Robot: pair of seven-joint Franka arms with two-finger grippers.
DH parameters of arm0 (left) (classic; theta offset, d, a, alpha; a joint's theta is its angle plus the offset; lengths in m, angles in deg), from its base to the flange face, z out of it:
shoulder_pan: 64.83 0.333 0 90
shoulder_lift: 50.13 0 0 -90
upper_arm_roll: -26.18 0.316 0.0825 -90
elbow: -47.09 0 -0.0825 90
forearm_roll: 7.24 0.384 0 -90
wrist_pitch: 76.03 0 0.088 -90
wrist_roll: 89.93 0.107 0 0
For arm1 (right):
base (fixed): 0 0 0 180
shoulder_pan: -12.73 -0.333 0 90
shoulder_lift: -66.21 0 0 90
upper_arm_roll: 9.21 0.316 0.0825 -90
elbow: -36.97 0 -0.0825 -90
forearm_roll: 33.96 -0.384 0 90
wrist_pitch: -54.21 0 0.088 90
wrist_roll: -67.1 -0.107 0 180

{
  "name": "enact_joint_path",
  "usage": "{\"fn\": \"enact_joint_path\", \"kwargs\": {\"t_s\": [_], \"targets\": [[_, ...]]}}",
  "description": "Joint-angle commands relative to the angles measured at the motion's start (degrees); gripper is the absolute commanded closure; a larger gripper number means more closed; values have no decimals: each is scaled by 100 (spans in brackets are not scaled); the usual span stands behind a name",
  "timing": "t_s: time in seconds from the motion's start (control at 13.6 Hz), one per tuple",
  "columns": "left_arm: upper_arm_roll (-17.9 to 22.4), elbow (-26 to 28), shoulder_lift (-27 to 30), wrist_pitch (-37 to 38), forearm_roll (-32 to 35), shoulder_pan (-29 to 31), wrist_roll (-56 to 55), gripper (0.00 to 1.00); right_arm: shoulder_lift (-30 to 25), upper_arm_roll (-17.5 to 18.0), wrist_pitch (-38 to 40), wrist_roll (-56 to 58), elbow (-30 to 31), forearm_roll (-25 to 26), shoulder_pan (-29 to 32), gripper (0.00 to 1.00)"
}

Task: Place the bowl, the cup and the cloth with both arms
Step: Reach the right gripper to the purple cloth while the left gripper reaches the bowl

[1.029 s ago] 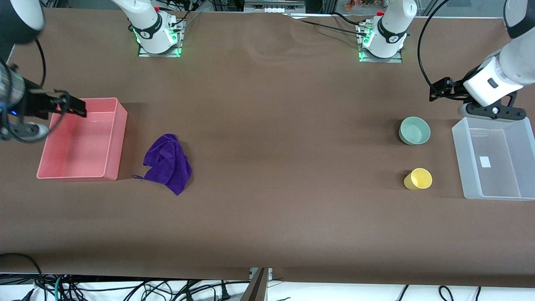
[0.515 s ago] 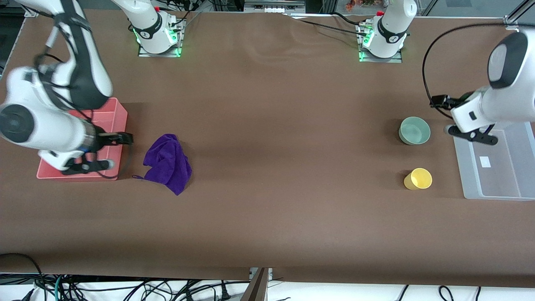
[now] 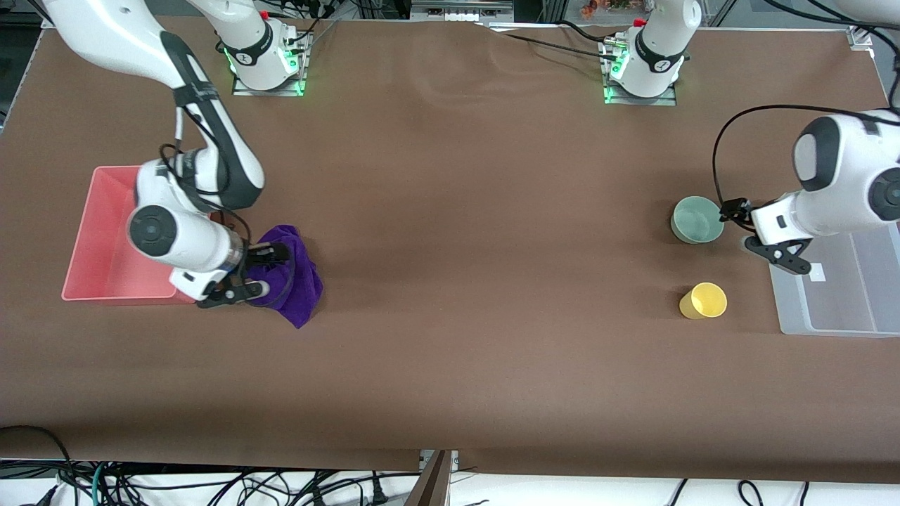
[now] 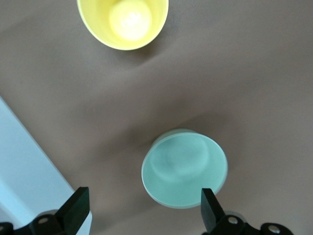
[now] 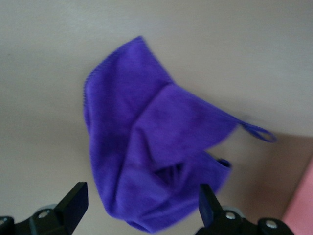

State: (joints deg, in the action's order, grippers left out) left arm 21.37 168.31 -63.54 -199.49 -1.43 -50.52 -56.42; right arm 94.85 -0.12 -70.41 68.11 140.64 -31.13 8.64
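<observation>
Right hand (image 3: 261, 270) now over cloth (image 3: 295, 281).

Bare table (image 3: 478, 232) between cloth (image 3: 299, 281) and bowl (image 3: 696, 219), unobstructed

Two white jointed robot arms, right (image 3: 183, 232) and left (image 3: 837, 183), have glossy rounded housings with black joint bands. Black cables loop along each. Black two-finger grippers terminate both. Bases show green lights and red caps.
</observation>
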Motion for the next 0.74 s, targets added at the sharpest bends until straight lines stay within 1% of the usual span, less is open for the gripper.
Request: {"fn": "enact_joint_path", "kwargs": {"t_s": [0.0,0.07,0.22,0.29,0.37,0.44,0.51,0.59,0.66], "targets": [[-20,787,-116,-1351,87,159,489,0,185,23,-509,4,214,-81,-180,0],[-20,902,-292,-1748,148,264,726,6,282,23,-789,4,363,-81,-224,0],[-29,868,-591,-2067,315,432,1131,31,423,14,-1247,65,627,-73,-268,0],[-29,868,-679,-2103,316,458,1141,56,467,14,-1353,118,715,-46,-268,0],[-37,868,-697,-2103,316,459,1141,94,485,14,-1398,127,751,-37,-268,3],[-37,868,-698,-2103,316,459,1132,100,485,14,-1399,171,769,-29,-268,23],[-46,859,-715,-2086,307,459,1132,100,485,14,-1390,258,769,-29,-268,63],[-46,850,-733,-2077,298,467,1132,100,467,14,-1346,277,760,-37,-268,100],[-55,842,-733,-2051,281,459,1132,100,433,14,-1311,225,734,-37,-268,100]]}}
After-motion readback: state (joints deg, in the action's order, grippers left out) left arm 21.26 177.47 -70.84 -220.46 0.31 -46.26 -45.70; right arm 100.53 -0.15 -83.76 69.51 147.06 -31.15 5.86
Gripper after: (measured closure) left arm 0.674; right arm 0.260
